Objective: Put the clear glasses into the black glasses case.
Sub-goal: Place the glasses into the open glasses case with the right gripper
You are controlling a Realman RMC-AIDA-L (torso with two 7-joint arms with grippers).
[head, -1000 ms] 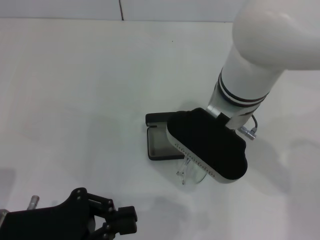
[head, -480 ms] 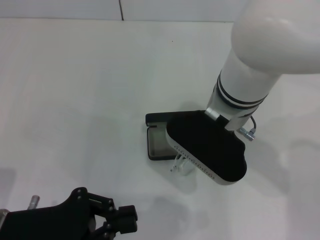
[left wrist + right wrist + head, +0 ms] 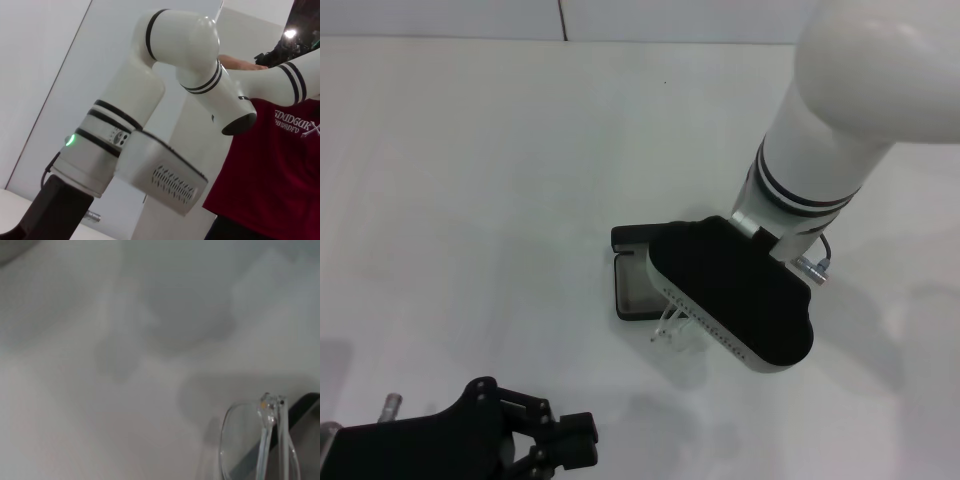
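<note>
White table (image 3: 470, 200) — pale wall (image 3: 45, 75) behind.

clear glasses (image 3: 670, 328) at black glasses case (image 3: 638, 290) near edge

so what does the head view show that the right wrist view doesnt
Only the head view shows the left gripper parked at the near left of the white table, the right arm hanging over the open black glasses case, and the case's grey lining.

Only the right wrist view shows a lens and folded arms of the clear glasses up close.

Both show the glasses beside the case edge, not yet inside it.
</note>
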